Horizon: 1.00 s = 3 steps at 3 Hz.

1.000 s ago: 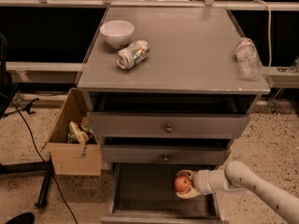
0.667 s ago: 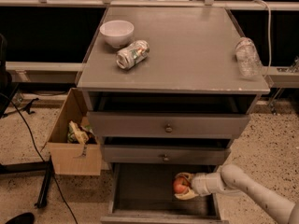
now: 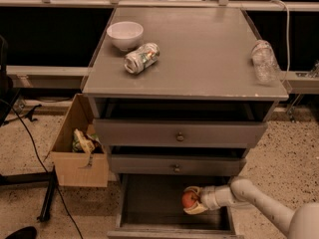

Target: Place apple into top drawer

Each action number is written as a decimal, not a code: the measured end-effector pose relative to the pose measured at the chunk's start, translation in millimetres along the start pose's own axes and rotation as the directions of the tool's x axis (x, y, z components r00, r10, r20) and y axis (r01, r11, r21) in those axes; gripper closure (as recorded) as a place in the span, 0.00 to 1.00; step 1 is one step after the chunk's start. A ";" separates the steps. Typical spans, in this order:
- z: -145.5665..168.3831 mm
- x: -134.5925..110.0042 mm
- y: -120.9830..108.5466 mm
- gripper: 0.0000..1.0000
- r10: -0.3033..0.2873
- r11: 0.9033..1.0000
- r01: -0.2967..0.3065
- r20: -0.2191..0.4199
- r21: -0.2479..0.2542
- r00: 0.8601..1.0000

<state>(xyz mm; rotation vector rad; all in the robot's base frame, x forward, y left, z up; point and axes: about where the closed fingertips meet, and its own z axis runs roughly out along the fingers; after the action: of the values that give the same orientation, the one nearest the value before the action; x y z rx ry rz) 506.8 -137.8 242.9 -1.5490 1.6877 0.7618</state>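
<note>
The red-orange apple [image 3: 189, 199] is held in my gripper [image 3: 192, 200] inside the pulled-out bottom drawer [image 3: 149, 203]. The gripper's pale fingers are closed around the apple, with the white arm reaching in from the lower right. The top drawer [image 3: 177, 133] sits just under the cabinet top, pulled out a little, with a round knob. The middle drawer [image 3: 175, 165] is below it, nearly closed.
On the grey cabinet top [image 3: 199, 59] stand a white bowl [image 3: 124, 35], a can lying on its side [image 3: 141, 58] and a clear plastic bottle [image 3: 263, 61] at the right edge. A cardboard box [image 3: 79, 143] with rubbish stands on the floor at the left.
My gripper with the apple has moved slightly to the left inside the bottom drawer. Nothing else has moved.
</note>
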 end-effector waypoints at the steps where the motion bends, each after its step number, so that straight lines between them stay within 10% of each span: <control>1: 17.2 13.3 -2.3 1.00 0.005 1.000 -0.005 0.005 -0.017 1.000; 3: 51.3 42.3 -10.0 1.00 -0.020 1.000 0.019 0.023 0.002 1.000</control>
<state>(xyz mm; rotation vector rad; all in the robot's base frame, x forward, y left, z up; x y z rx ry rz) 521.3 -121.5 179.3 -1.5473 1.6537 0.7652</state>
